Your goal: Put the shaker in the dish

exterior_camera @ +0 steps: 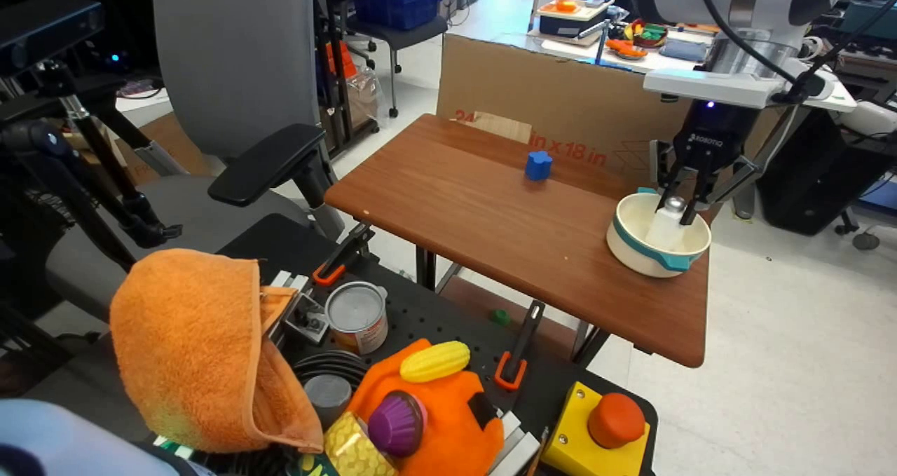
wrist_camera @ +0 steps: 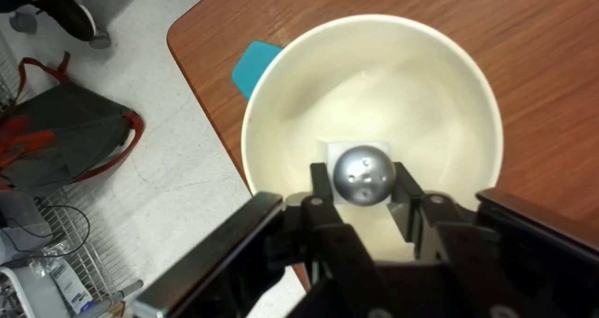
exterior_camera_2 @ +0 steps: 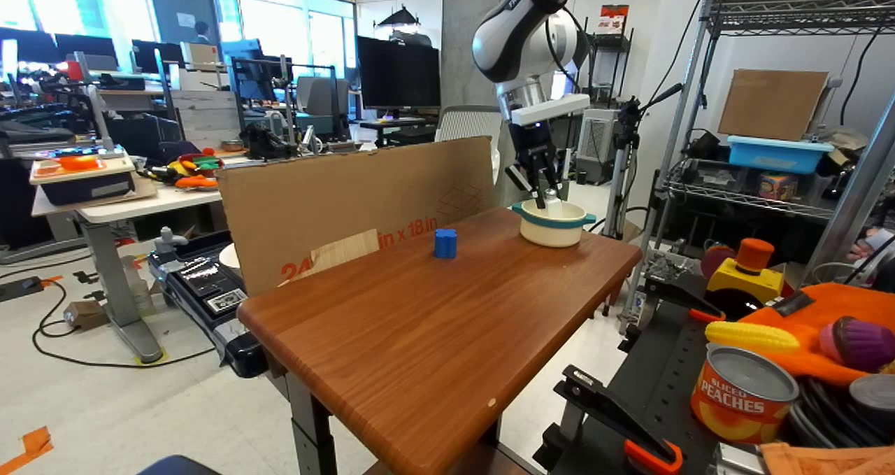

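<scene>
The shaker (exterior_camera: 664,232) is a small white bottle with a silver holed cap. It stands inside the dish (exterior_camera: 646,257), a cream bowl with a teal rim band and handles, at the table's end. Both also show in an exterior view, the shaker (exterior_camera_2: 553,208) mostly hidden behind the rim of the dish (exterior_camera_2: 550,235). My gripper (exterior_camera: 676,211) points down into the dish. In the wrist view the fingers (wrist_camera: 360,169) press on both sides of the shaker (wrist_camera: 364,175), near the lower part of the dish (wrist_camera: 416,74). I cannot tell whether its base touches the bottom.
A small blue block (exterior_camera: 538,165) stands on the brown table (exterior_camera: 490,202). A cardboard panel (exterior_camera_2: 363,202) stands along the table's edge. The dish is close to the table's corner. A black cart (exterior_camera_2: 664,384) with clamps, a peach can and toys stands alongside.
</scene>
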You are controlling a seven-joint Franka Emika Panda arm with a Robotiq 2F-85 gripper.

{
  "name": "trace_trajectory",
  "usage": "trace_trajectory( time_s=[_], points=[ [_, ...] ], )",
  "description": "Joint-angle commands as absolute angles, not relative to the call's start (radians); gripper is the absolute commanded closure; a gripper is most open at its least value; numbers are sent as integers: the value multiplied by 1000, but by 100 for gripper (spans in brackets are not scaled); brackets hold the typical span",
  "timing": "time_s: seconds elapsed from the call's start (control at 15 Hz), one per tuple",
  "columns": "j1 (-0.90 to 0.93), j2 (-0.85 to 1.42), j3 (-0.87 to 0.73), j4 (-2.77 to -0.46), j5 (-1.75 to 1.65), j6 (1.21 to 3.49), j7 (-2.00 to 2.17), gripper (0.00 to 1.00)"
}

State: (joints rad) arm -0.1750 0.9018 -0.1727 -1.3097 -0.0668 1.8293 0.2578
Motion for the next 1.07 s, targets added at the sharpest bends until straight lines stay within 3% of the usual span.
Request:
trace_trajectory(
  time_s=[0.0, 0.07, 0.2, 0.47, 0.73, 0.8, 1.0],
  points=[
    [-174, 949, -170, -1235, -59, 1785, 238, 91],
    [-171, 936, -169, -1253, -58, 1801, 240, 43],
    [-170, 878, -158, -1318, -54, 1836, 210, 33],
    [-177, 698, -130, -1500, -44, 1902, 103, 4],
    [-183, 507, -97, -1630, 51, 1785, 63, 0],
    [-172, 633, -125, -1510, 2, 1832, 75, 0],
    [-168, 526, -112, -1590, 31, 1783, 74, 0]
  ],
)
